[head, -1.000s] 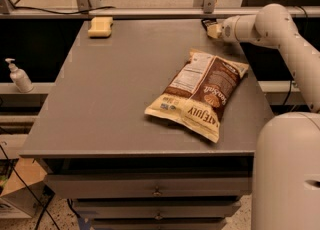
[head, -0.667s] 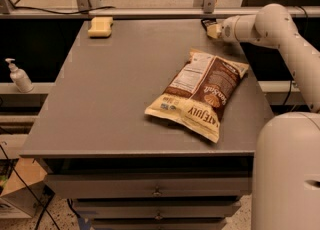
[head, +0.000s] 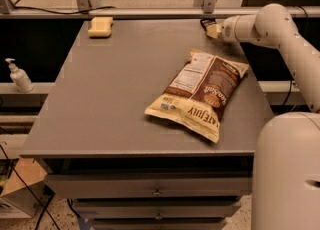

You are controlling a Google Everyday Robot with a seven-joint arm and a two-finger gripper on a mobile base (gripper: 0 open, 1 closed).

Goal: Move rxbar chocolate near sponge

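One view only. Little is changing across the last second: your gripper (head: pixel 212 29) is still sitting in the upper right of the frame, at the back edge of the grey table (head: pixel 110 104). Whether it is gripping anything, you cannot tell from here. At its tip, a small dark shape is reading as the rxbar chocolate (head: pixel 205 23), lying on that back edge. Upper left, the sponge (head: pixel 100 26) is lying well apart from it. Judgement: the carry is not starting yet, and the whole leftward move is remaining. Centre-right, the chip bag (head: pixel 200 94) is lying flat, clear of a back-edge path. Far left, off the table, a pump bottle (head: pixel 19 75) is standing. Below the top, drawers (head: pixel 157 191) are showing shut.
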